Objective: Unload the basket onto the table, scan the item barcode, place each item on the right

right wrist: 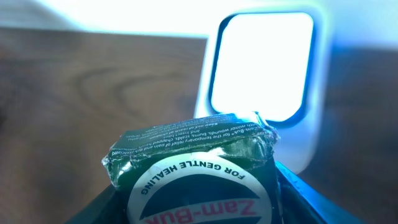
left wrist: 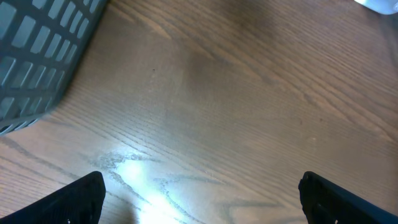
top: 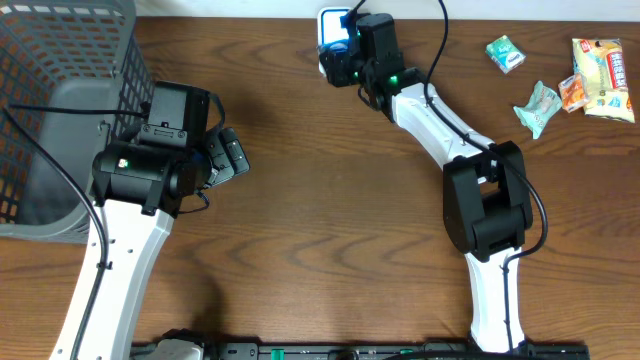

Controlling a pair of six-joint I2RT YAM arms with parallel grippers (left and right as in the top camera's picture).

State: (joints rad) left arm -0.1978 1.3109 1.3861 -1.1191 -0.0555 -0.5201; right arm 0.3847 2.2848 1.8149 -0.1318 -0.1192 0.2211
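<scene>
A dark green Zam-Buk box fills the bottom of the right wrist view, clamped between my right gripper's fingers. It is held just in front of the white scanner, whose window glows bright. From overhead, my right gripper sits at the scanner at the table's far edge, the green box barely showing. My left gripper hangs wide open over bare wood beside the basket, with nothing between its fingertips.
A grey mesh basket stands at the far left; its corner shows in the left wrist view. Several snack packets lie at the far right. The right arm stretches across the right half of the table.
</scene>
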